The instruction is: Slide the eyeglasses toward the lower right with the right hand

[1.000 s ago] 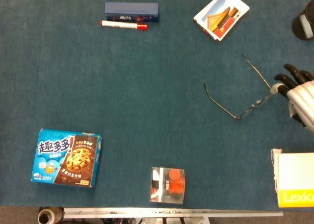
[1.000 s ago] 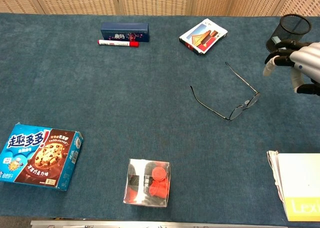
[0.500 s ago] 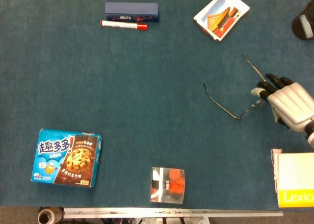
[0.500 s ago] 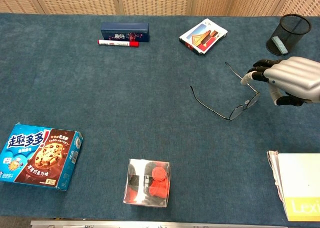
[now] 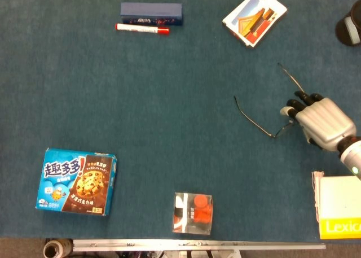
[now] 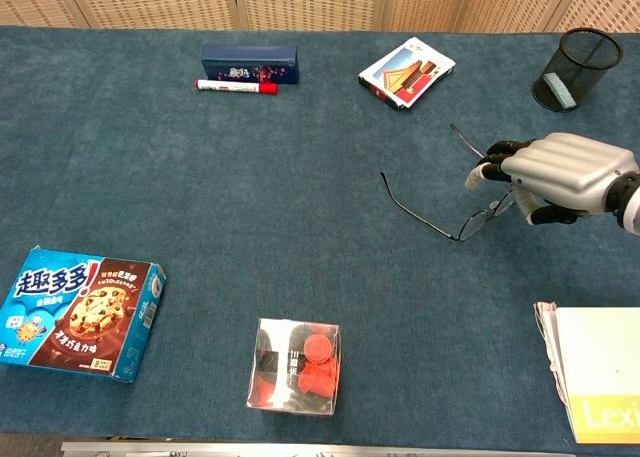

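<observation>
The right hand (image 5: pixel 318 121) lies palm-down, fingers loosely extended over the front of the single pair of eyeglasses (image 5: pixel 265 125) at the desk's (image 5: pixel 169 100) right; no grip visible.

Only the right hand (image 5: pixel 320 121) is showing, near the desk's right edge; its back is wearing a smooth, rounded silver-grey shell that is catching the light; the fingers (image 6: pixel 508 149) are running black, one ending in a pale tip; a dark wrist band is sitting behind the shell, with lighter metal beyond it.
</observation>
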Controlling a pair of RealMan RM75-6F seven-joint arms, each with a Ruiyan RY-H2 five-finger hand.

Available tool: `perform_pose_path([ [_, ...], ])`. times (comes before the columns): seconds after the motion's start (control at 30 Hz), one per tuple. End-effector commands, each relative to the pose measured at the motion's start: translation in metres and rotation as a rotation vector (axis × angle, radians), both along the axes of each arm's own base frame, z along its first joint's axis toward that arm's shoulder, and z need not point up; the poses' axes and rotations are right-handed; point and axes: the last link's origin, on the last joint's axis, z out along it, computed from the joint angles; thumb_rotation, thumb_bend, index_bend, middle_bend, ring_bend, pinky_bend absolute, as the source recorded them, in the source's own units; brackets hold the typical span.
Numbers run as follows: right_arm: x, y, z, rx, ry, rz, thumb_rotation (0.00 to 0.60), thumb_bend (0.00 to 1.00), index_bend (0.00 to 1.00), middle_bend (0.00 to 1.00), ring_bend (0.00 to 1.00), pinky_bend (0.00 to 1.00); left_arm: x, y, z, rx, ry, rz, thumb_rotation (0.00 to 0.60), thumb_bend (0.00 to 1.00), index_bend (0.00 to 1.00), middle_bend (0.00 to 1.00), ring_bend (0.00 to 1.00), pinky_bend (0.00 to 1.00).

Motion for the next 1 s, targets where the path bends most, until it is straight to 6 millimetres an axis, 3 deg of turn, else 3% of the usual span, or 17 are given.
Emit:
perform_pose_path([
  [0.03, -0.001, 0.000, -0.004, 0.010, 0.010, -0.001, 0.600, 1.00, 0.23, 0.19, 0.07, 0.21, 0.000, -0.001, 0.000, 0.002, -0.001, 0.000, 0.600, 0.22, 0.42, 0.28, 0.30, 0.46],
  [0.67, -0.010, 0.004, -0.015, 0.050, 0.050, -0.031, 0.600, 1.00, 0.23, 0.19, 0.07, 0.21, 0.000, -0.002, 0.002, 0.009, -0.003, 0.001, 0.600, 0.22, 0.42, 0.28, 0.30, 0.46],
  [1.0, -0.015, 0.024, -0.005, 0.075, 0.066, -0.027, 0.600, 1.00, 0.23, 0.19, 0.07, 0.21, 0.000, -0.002, 0.001, 0.007, 0.002, 0.003, 0.600, 0.22, 0.42, 0.29, 0.30, 0.46],
])
